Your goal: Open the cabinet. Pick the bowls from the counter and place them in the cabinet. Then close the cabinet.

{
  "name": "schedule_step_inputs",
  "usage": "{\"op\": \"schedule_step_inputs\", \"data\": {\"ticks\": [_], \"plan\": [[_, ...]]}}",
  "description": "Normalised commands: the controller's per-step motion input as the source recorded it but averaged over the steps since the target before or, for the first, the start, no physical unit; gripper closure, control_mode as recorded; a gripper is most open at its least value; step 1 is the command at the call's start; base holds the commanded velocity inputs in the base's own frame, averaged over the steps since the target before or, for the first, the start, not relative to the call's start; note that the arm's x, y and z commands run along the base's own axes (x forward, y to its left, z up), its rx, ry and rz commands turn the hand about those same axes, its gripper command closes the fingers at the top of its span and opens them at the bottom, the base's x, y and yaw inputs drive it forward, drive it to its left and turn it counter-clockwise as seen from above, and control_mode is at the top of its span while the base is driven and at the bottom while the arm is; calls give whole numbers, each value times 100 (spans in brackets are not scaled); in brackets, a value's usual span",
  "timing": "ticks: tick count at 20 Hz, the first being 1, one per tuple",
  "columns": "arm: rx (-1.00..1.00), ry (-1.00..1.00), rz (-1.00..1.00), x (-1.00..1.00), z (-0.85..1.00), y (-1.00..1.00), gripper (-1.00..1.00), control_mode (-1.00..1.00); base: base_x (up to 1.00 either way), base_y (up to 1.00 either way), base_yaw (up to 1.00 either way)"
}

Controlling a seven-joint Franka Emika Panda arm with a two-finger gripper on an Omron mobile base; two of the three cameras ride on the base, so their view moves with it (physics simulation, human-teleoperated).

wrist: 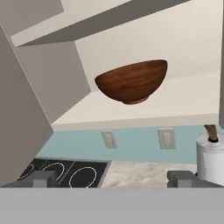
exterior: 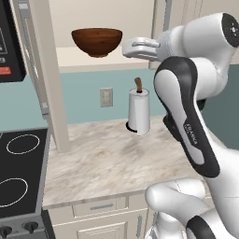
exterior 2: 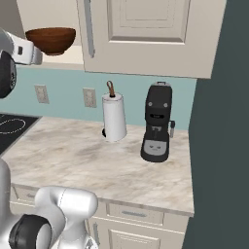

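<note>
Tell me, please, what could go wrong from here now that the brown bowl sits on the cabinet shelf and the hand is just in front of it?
1. The brown bowl sits near the front of the cabinet shelf; the gripper, open and empty, could nudge it off as it moves.
2. The open left door stands beside the arm, so a wide swing may strike it.
3. The paper towel roll stands right under the arm and might be toppled if the arm lowers.

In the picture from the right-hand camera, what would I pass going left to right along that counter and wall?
Stovetop corner → first wall outlet → second wall outlet → paper towel roll → black coffee machine.
</note>
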Motion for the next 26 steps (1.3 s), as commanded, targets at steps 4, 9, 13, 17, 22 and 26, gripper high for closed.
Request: {"op": "schedule_step_inputs", "data": {"ticks": [4, 9, 13, 17, 22, 26], "plan": [[-4, 5, -2, -37, 0, 13, -100, -100, 0, 0, 0], [-5, 0, 0, -34, 0, 17, -100, -100, 0, 0, 0], [-8, 0, 0, -23, -2, 28, -100, -100, 0, 0, 0], [-11, -1, 0, -11, -4, 27, -100, -100, 0, 0, 0], [-12, -7, 0, -15, -2, 21, -100, -100, 0, 0, 0], [-11, -12, 1, -31, 0, 9, -100, -100, 0, 0, 0]]}}
